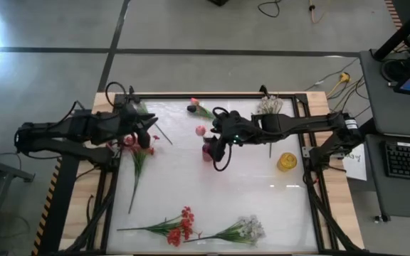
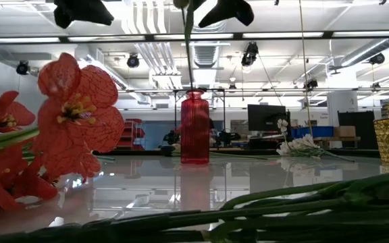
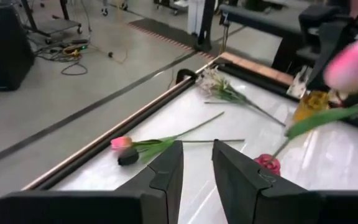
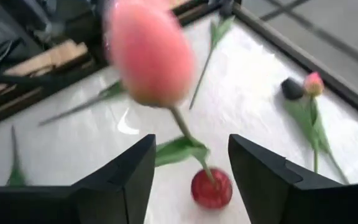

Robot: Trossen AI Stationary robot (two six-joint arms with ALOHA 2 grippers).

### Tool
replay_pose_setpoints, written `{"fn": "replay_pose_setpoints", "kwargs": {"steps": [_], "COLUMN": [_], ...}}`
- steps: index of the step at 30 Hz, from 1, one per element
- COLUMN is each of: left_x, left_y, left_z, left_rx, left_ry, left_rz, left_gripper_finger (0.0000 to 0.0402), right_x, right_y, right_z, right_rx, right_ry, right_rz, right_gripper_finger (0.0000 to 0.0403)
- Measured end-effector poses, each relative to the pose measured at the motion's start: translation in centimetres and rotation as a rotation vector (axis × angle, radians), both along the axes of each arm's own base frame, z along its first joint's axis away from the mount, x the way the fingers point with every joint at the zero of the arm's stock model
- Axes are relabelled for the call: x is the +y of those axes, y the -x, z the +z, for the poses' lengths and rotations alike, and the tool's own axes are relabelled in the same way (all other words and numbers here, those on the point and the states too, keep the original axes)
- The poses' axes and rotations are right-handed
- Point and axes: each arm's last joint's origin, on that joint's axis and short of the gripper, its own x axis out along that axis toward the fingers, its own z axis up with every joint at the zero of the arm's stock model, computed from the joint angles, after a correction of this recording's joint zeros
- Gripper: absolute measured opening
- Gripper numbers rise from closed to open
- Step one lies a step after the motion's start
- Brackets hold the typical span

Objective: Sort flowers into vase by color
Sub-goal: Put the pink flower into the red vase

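red vase (image 4: 211, 188) — pink rosebud (image 4: 149, 53) stem standing in its mouth | yellow vase (image 1: 287, 161) contents unclear | right gripper (image 4: 190, 171) spread above — left gripper (image 3: 196, 168) open, nearby

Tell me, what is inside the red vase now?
The red vase holds the green stem of one pink rosebud, which stands above its mouth. The stem's lower end inside cannot be seen.

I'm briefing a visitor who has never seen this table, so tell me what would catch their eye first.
The red vase stands near the table's middle, with a pink rosebud whose stem runs down into its mouth, and the right tool open right above it. Loose flowers ring it: a red bunch and a white spray at the near edge, another pink rosebud at the far edge. A yellow vase waits at the right.
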Motion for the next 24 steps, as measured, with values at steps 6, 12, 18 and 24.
{"fn": "replay_pose_setpoints", "kwargs": {"steps": [6, 12, 18, 24], "left_x": [0.0, 0.0, 0.0, 0.0], "left_y": [0.0, 0.9, 1.2, 0.5], "left_z": [1.1, 1.7, 1.8, 1.5], "left_rx": [0.051, 0.026, 0.011, 0.021], "left_ry": [-0.003, -0.008, 0.006, 0.026], "left_rz": [0.000, -0.002, 0.004, 0.013], "left_gripper_finger": [0.0075, 0.0075, 0.0075, 0.0075], "right_x": [0.1, -0.4, -3.5, -7.2], "right_y": [1.9, 3.6, 4.3, 4.0], "right_z": [1.2, 1.3, -2.5, -9.1], "right_rx": [0.184, 0.326, 0.490, 0.558], "right_ry": [-0.053, -0.059, -0.048, -0.055], "right_rz": [0.058, 0.003, -0.114, -0.109], "right_gripper_finger": [0.0214, 0.0215, 0.0215, 0.0215]}}
